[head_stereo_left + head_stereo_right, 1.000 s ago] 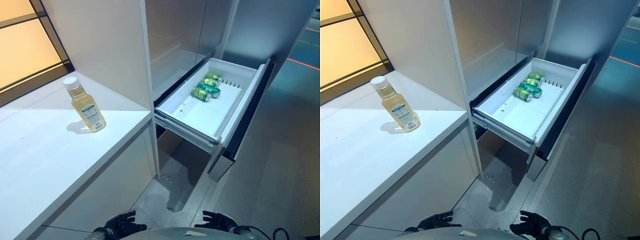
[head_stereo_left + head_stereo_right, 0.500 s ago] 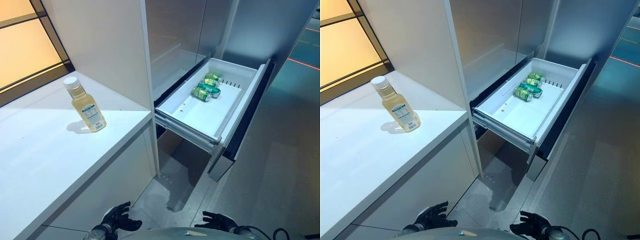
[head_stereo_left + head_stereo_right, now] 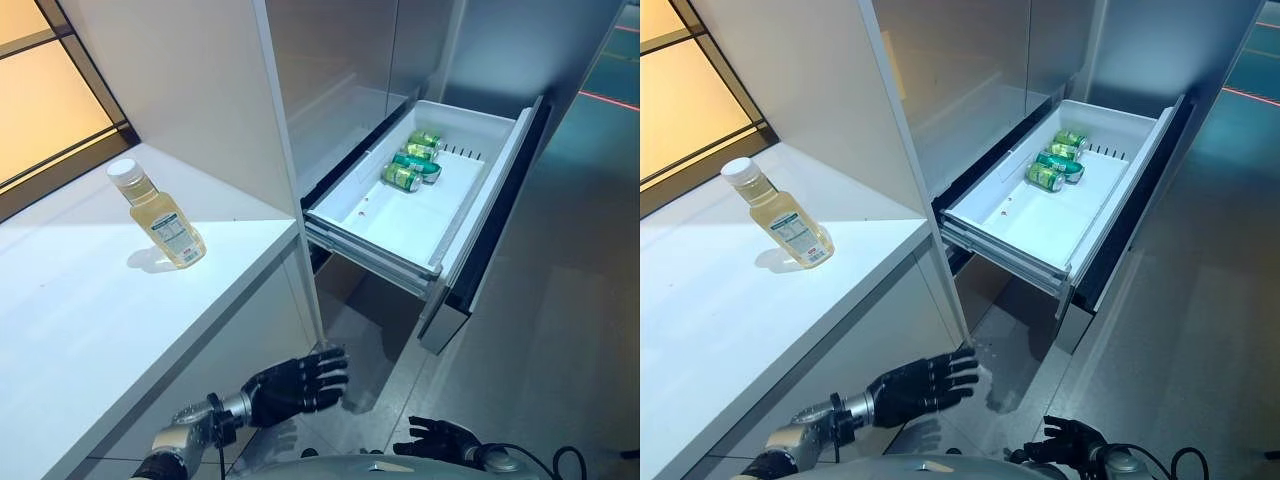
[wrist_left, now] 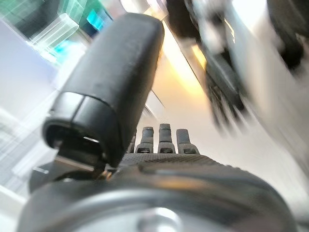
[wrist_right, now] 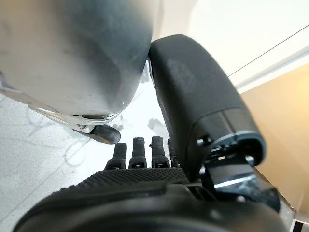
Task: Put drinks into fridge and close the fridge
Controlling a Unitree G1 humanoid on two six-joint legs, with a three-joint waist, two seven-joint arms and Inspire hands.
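Risk of knocking over the tall bottle (image 3: 158, 215) of pale yellow drink if the left hand (image 3: 295, 381), fingers spread and empty, low beside the counter (image 3: 70, 330) front, clips the edge or nudges it. Up and right of that hand, open fridge drawer (image 3: 405, 228) with four green cans (image 3: 410, 168) at its far end, near end bare. Right hand (image 3: 440, 438) low, loosely open, empty.

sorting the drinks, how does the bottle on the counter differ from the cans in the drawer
The bottle stands upright on the white counter; the cans lie on their sides in the open fridge drawer. The bottle is clear with pale yellow liquid and a white cap; the cans are green. The bottle is alone; the cans are grouped. Neither hand holds any.
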